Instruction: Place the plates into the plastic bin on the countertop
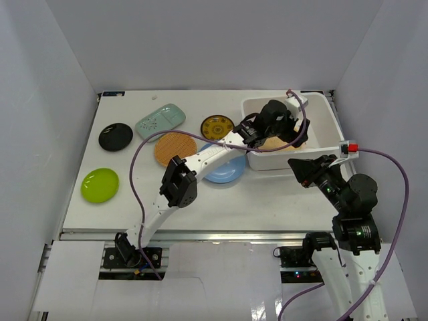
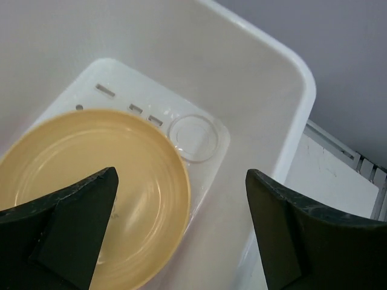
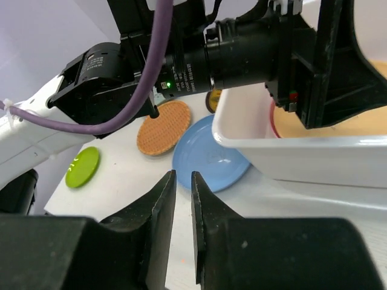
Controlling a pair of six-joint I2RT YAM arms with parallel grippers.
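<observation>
Your left gripper (image 2: 181, 178) hangs wide open over the plastic bin (image 2: 284, 90). The tan plate (image 2: 103, 157) lies inside, and the pink plate (image 3: 273, 124) shows at its edge. Your right gripper (image 3: 183, 181) is barely parted and empty. 6 plates are left on the countertop (image 1: 267, 200): blue plate (image 1: 227, 172), orange plate (image 1: 174, 148), yellow plate (image 1: 217, 126), mint plate (image 1: 160, 120), black plate (image 1: 116, 136), lime plate (image 1: 99, 184).

Tan plate (image 2: 130, 163) flat in white bin (image 2: 242, 60); blue plate (image 1: 231, 175) beside

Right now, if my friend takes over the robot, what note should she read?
Left end effector: open, empty, over the round tan plate lying in the white plastic bin.
Right end effector: barely ajar, empty, just outside the bin.
Done: tan plate in; a pink rim shows beside it.
To do, on the white countertop: round blue, woven orange, yellow-patterned, black, lime plates, mint rounded-rectangular plate.
</observation>
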